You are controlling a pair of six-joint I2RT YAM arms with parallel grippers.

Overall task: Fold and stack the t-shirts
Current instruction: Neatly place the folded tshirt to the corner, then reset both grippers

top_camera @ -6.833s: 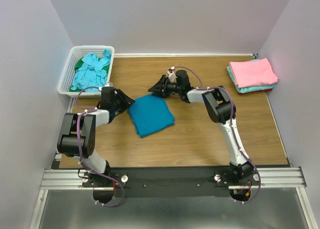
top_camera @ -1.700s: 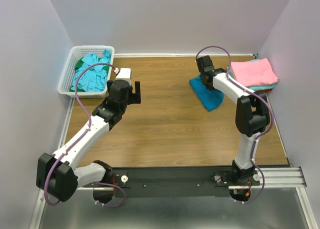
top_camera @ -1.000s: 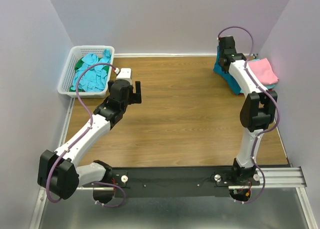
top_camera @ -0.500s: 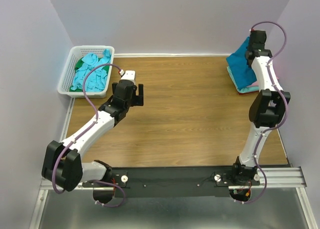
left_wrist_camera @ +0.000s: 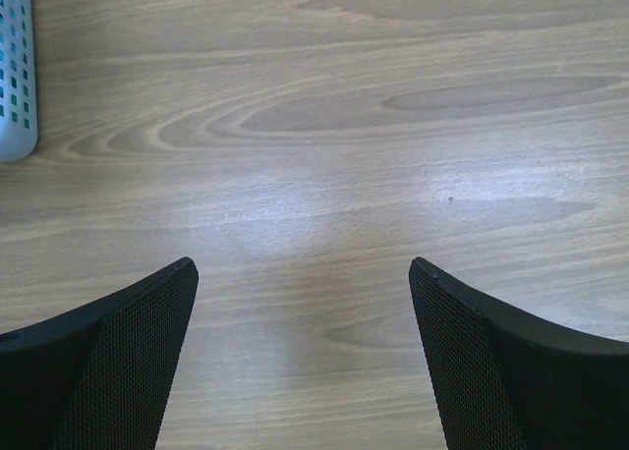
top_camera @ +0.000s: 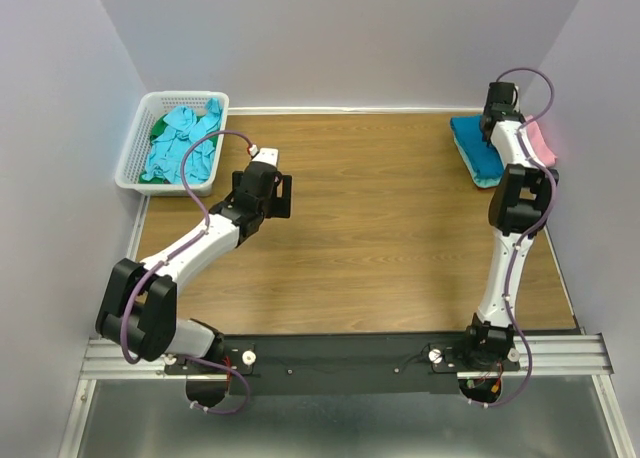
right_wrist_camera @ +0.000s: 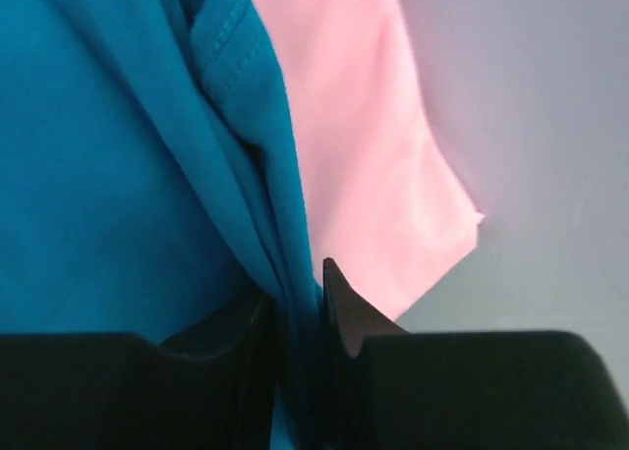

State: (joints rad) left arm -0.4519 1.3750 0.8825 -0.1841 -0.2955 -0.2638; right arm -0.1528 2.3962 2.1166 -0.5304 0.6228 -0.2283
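The right pincer reaches into the far right corner of the table. Its 2 fingers are drawn close together on a hemmed fold of the teal-blue t-shirt, and the cloth touches both of them. How firmly they press cannot be told.

The grip is on the shirt's edge. I judge this deliberate: holding by 1 edge lets the folded body spread flat to the left of the fingers while the pincer itself stays off the pile. Just beyond the fingertips and to their right lies the pink t-shirt, and the teal one overlaps it, so the shirt is over the stack where it belongs. A strip of pink shows uncovered on the side toward the wall. The teal shirt therefore sits shifted to the pincer's left and is not squared on the pile.

The placing looks nearly done. What remains is to let go and lift straight away, since a sideways pull could drag the fold open.

The left pincer stands wide apart with nothing between its fingers and bare wood below. The basket is ahead and to its left, holding crumpled pale turquoise t-shirts. It is probably placed there to be near the next shirt and well apart from the right arm.
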